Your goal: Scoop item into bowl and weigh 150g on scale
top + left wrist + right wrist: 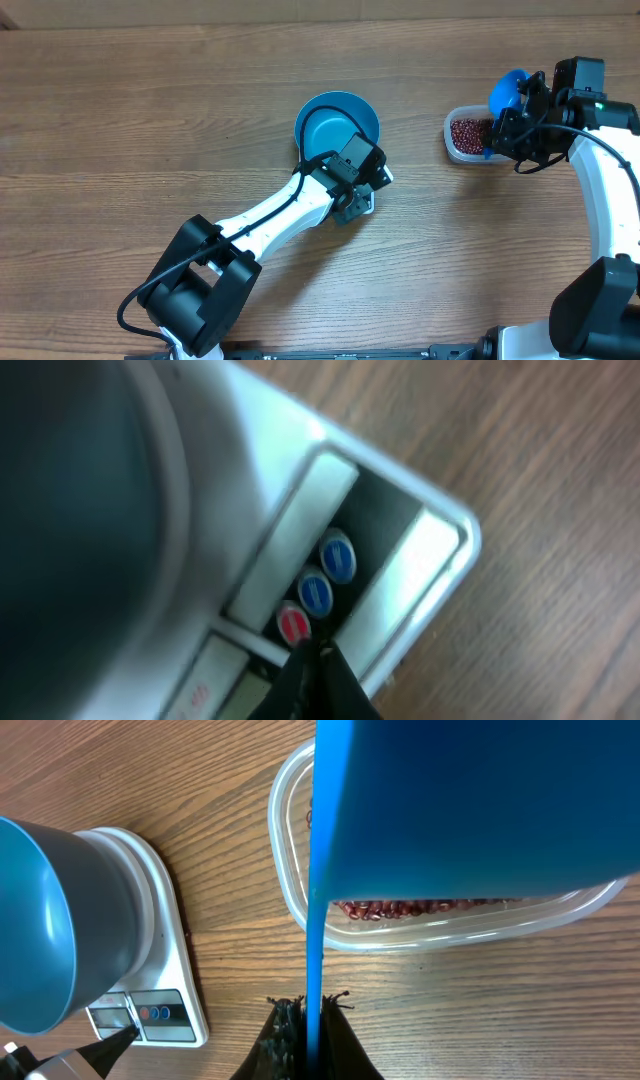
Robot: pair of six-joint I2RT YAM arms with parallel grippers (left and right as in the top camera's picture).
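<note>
Right pincer (311, 1025) pinching scoop (480, 800), left pincer (312, 665) closed; beans (400, 908) in tub (283, 830), bowl (40, 910) on scale (160, 910)

The bowl (328, 128) is deep blue; the scale (170, 910) white with one red and two blue buttons (315, 592); beans (467, 131) dark red-brown; scoop (507, 90) bright blue; table (150, 110) brown, wood-grained.

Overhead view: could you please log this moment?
left pincer shut at scale buttons | right pincer shut on scoop by tub
</note>
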